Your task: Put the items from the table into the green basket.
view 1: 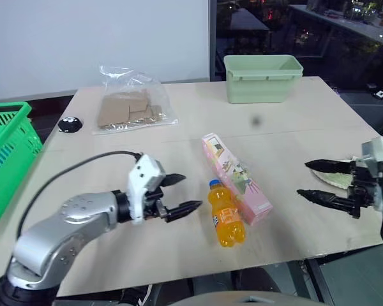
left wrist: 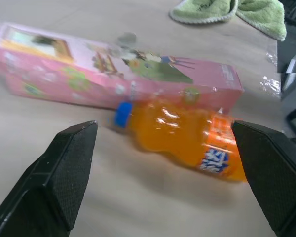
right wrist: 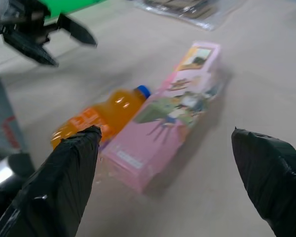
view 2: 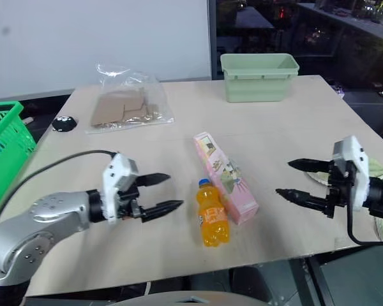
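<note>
An orange soda bottle with a blue cap lies on its side on the beige table, touching a long pink carton that lies flat beside it. My left gripper hovers open just left of the bottle, fingers pointing at it, nothing between them. My right gripper is open near the table's right edge, pointing left toward the carton, a gap apart. The green basket with lattice sides stands off the table's left edge. The bottle and the carton lie ahead between my left fingers.
A pale mint tub stands at the far right of the table. A clear bag of brown cardboard pieces lies at the back left, with a small black object beside it. A green cloth lies by the right edge.
</note>
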`<control>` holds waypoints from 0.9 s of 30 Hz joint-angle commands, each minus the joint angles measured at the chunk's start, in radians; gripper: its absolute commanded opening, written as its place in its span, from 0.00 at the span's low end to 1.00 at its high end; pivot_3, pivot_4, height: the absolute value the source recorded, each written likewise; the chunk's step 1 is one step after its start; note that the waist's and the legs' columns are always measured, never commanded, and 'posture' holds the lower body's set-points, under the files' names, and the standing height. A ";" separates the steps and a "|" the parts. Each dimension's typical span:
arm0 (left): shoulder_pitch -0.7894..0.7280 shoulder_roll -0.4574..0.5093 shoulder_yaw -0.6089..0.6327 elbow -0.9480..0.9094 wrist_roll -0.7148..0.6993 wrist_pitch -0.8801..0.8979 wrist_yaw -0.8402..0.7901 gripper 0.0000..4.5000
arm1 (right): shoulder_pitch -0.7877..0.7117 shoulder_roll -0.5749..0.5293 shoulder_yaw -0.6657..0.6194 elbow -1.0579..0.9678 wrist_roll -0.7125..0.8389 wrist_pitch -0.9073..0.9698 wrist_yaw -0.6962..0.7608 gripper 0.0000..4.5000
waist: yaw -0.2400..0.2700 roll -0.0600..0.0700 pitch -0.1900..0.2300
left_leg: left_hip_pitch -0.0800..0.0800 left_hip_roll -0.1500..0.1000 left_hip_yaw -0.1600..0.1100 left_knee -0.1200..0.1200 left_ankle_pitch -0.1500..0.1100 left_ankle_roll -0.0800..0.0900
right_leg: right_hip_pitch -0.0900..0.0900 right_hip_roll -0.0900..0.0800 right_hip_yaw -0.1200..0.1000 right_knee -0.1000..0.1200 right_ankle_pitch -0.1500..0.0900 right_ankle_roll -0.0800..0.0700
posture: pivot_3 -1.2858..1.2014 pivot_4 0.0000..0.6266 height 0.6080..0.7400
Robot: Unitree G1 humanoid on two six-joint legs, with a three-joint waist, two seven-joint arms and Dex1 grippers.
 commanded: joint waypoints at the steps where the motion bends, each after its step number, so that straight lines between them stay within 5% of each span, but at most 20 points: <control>1: 0.032 0.047 0.116 0.027 0.016 -0.081 -0.096 1.00 | -0.003 -0.011 0.106 -0.044 -0.051 -0.058 0.045 1.00 | 0.005 0.000 0.001 | 0.000 0.000 0.000 0.000 0.000 0.000 | 0.000 0.000 0.000 0.000 0.000 0.000 | 0.49 0.04 1.00; 5: 0.123 0.075 0.163 0.049 0.057 -0.140 -0.178 1.00 | -0.039 -0.018 0.296 -0.041 -0.206 -0.185 0.098 1.00 | 0.010 0.001 0.004 | 0.000 0.000 0.001 -0.001 0.000 0.000 | -0.001 -0.001 0.000 -0.001 0.000 0.000 | 0.50 0.05 1.00; 12: 0.208 0.057 0.167 0.019 0.095 -0.182 -0.193 1.00 | -0.248 0.149 0.492 0.083 -0.340 -0.300 0.065 1.00 | 0.023 0.001 0.009 | -0.001 0.000 0.002 -0.001 0.000 0.000 | -0.002 -0.001 0.000 -0.001 0.000 0.000 | 0.51 0.05 1.00; 16: 0.215 0.049 0.227 0.017 0.049 -0.170 -0.195 1.00 | -0.355 0.225 0.541 0.061 -0.333 -0.103 -0.059 1.00 | 0.039 0.002 0.010 | -0.002 0.001 0.002 -0.001 0.000 0.000 | -0.004 -0.001 0.000 0.000 0.000 0.000 | 0.51 0.05 1.00; 21: 0.243 0.090 0.320 0.034 0.050 -0.168 -0.241 1.00 | -0.457 0.340 0.524 0.004 -0.231 0.325 -0.275 1.00 | 0.053 0.002 0.010 | -0.004 0.001 0.002 -0.002 0.000 0.000 | -0.006 0.000 0.000 0.002 0.001 -0.002 | 0.52 0.06 1.00; 25: 0.279 0.130 0.418 0.053 0.047 -0.151 -0.294 1.00 | -0.529 0.483 0.446 -0.101 -0.153 0.841 -0.452 1.00 | 0.068 0.003 0.012 | -0.005 0.002 0.003 -0.003 0.000 0.000 | -0.008 0.000 0.000 0.001 0.002 -0.004 | 0.53 0.09 1.00; 27: 0.282 0.135 0.428 0.052 0.042 -0.142 -0.302 1.00 | -0.541 0.516 0.428 -0.114 -0.085 0.918 -0.498 1.00 | 0.074 0.005 0.014 | -0.005 0.002 0.003 -0.003 0.000 0.000 | -0.009 0.000 0.000 0.001 0.001 -0.003 | 0.53 0.10 1.00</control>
